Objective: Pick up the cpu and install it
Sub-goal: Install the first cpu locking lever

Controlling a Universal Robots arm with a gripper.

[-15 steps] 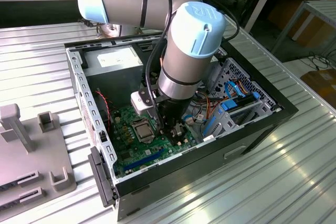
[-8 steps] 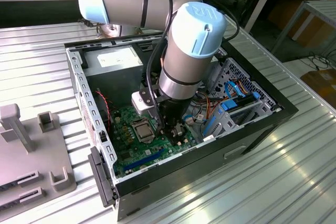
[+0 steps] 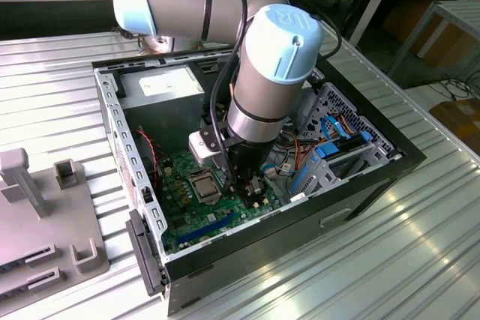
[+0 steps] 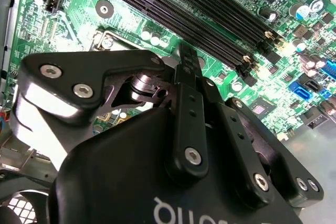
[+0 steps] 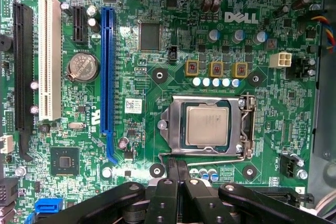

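The cpu (image 5: 207,126), a small silver-grey square, lies flat inside the metal-framed socket (image 5: 247,127) on the green motherboard (image 5: 142,145). In the exterior view the cpu (image 3: 203,183) sits in the socket low in the open computer case. My gripper (image 5: 177,165) hangs just over the board beside one edge of the socket, its two black fingers pressed together with nothing between them. The exterior view shows the gripper (image 3: 251,187) on that view's right of the socket. In the second wrist view the gripper (image 4: 186,55) hides most of the socket.
Long black memory slots (image 4: 199,19) run close by the fingers. Blue (image 5: 107,77) and white (image 5: 50,56) expansion slots and a coin battery (image 5: 83,67) lie further along the board. Case walls (image 3: 300,215), a drive cage with blue parts (image 3: 337,148) and loose cables hem the arm in. A grey fixture (image 3: 45,215) stands outside.
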